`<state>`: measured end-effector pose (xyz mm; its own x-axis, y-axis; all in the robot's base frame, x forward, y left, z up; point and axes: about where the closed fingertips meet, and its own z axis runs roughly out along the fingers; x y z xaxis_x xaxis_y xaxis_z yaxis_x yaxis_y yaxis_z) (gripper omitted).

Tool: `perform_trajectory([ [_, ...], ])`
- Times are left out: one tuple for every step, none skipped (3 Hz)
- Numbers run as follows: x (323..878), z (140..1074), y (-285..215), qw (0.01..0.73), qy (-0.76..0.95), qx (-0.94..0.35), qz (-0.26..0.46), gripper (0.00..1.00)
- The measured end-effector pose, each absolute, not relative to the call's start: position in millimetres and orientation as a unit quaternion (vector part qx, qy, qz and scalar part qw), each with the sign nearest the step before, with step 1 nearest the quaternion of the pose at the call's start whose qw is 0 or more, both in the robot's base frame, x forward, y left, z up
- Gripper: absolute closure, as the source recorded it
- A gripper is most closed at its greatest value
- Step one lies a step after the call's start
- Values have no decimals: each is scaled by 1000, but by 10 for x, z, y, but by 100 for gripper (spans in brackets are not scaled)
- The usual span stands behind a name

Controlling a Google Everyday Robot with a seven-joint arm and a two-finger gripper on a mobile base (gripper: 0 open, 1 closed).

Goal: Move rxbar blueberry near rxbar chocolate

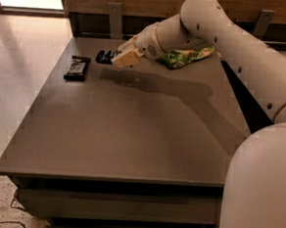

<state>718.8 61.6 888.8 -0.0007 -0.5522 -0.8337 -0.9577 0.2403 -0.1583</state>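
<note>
The rxbar chocolate [78,67] is a flat black wrapper lying near the table's far left edge. The rxbar blueberry [105,57] is a dark navy wrapper held at the tip of my gripper [118,59], just right of the chocolate bar and slightly above the tabletop. My gripper is shut on its right end. My white arm reaches in from the right across the back of the table.
A green crinkled chip bag [186,57] lies at the back right, partly behind my arm. The brown table [131,135] has a drawer front below. A wooden wall with metal brackets stands behind. Tiled floor lies to the left.
</note>
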Motion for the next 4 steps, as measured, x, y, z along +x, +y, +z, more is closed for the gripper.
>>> perform_trajectory([
  [7260, 8815, 815, 429, 647, -576, 255, 100],
  [7364, 8729, 935, 438, 634, -580, 265, 100],
  [7470, 8623, 1000, 446, 628, -576, 274, 100],
  [7459, 8611, 1028, 444, 628, -577, 275, 82],
])
